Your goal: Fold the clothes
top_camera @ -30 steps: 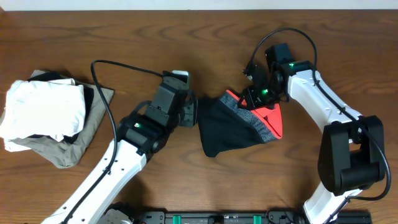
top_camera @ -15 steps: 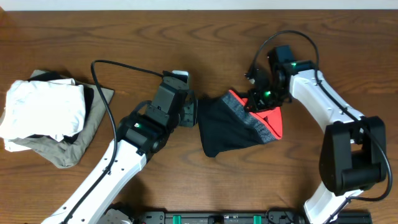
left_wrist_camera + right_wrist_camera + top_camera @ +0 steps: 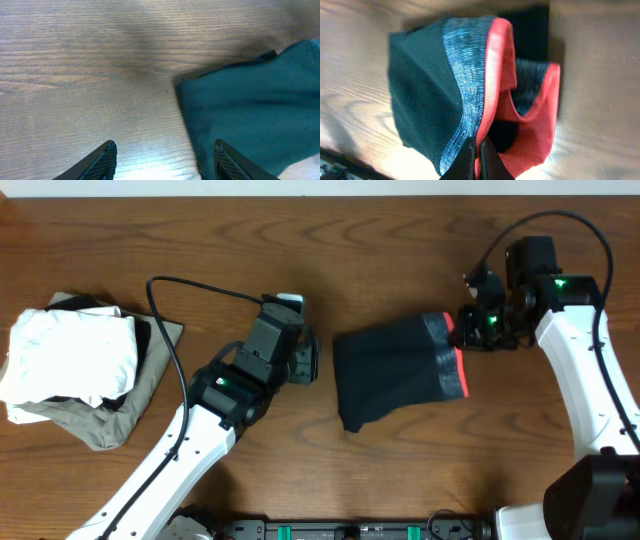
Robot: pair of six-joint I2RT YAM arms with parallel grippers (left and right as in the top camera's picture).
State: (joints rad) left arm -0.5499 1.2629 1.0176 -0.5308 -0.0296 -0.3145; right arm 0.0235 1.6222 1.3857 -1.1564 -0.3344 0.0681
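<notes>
One right end effector (image 3: 466, 332) clamped, leggings (image 3: 390, 370) dragged rightward

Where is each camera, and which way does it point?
Overhead: above the table, looking straight down on leggings, clothes pile, left arm, right arm.
Left wrist: on the left arm, looking down past open left hand at table and leggings.
Right wrist: on the right arm, looking along right hand, shut on the waistband.
Shared: the leggings.

Nothing could be read: no writing, label, brand mark, number or sign showed legibly on the leggings (image 3: 395, 375) or on the folded garments (image 3: 70, 365) near the left edge of the table (image 3: 300, 240).
</notes>
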